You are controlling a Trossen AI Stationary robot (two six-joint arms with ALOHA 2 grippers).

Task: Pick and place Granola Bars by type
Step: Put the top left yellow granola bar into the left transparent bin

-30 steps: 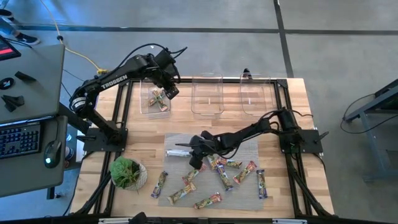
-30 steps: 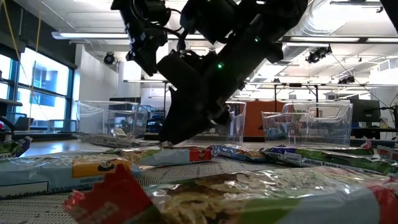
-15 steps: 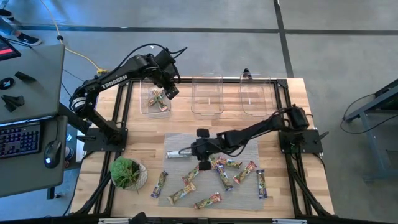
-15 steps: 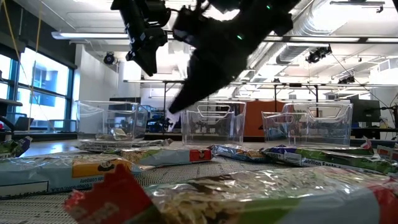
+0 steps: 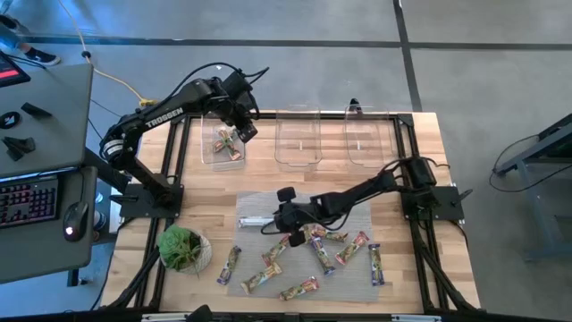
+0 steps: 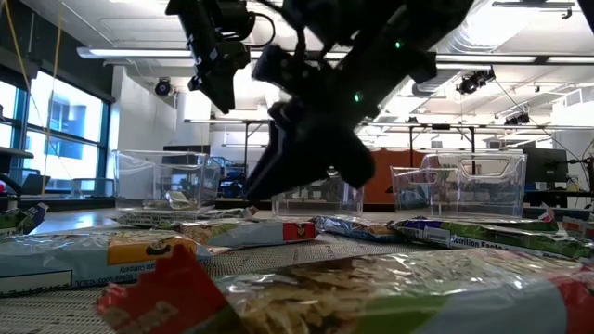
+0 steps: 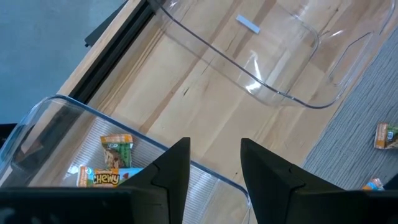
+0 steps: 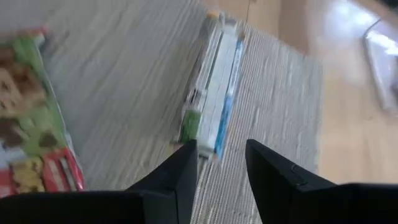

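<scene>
Still parted and empty, the right gripper (image 8: pixel 217 163) hangs over the silver bar (image 8: pixel 212 87) lying at the mat's (image 5: pixel 362 204) edge, other bars (image 5: pixel 317 255) scattered nearby. A skewed descent could nudge it away (slick wrapper). Since a second ago the gripper has swung towards it. Meanwhile the left gripper (image 7: pixel 214 163), fingers apart and empty, waits over the left bin (image 7: pixel 46 121).

Left pincer (image 7: pixel 214 163) open, empty, over clear bin (image 7: pixel 56 118) holding 2 granola bars (image 7: pixel 112 165).

Bare wood lies open between the three clear bins (image 5: pixel 298 136) and the grey mat (image 5: pixel 357 207); scattered granola bars (image 5: pixel 319 255) crowd the mat's near half.
</scene>
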